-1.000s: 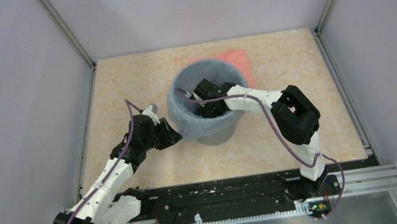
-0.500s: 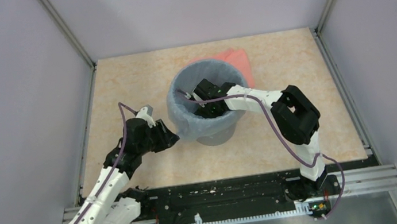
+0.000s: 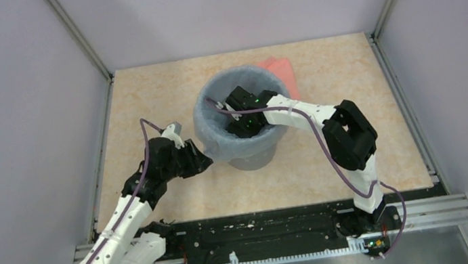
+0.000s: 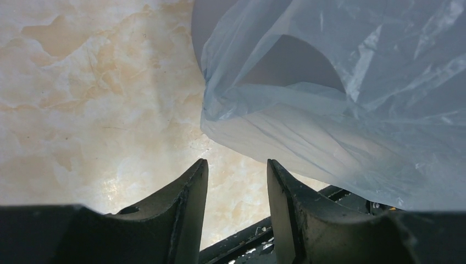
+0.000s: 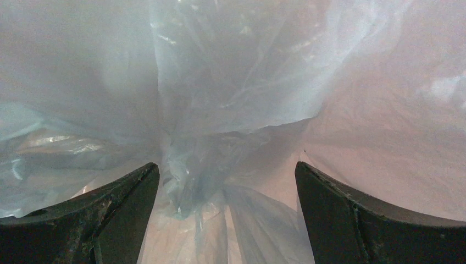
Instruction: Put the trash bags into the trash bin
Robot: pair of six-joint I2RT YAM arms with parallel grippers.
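Since the bag [image 3: 214,143] is thin, see-through pale blue and super crinkly, you can make out the grey bin [image 3: 257,162] right through it. The bag is lining the bin. Its edge is folded out over the rim all the way round and hangs down the outside wall, lowest on the side at 8 o'clock. In the left wrist view that loose hem puffs away from the wall a bit. The rest is pushed down inside, and the right wrist view shows it gathered into a bunch of folds.

The bin stands upright on the marbled beige surface [image 3: 144,96], a bit toward 12 o'clock from the middle. A pink cloth [image 3: 279,68] lies flat behind it, poking out at 1 o'clock. Can't tell if it touches the bin.

The right gripper [image 3: 247,122] is down inside the bin with its fingers spread wide. That bunch of bag sits between them but isn't pinched. The left gripper [image 3: 202,162] is outside at 8 o'clock of the bin, just beside the hanging hem, fingers a narrow gap apart with nothing in them.
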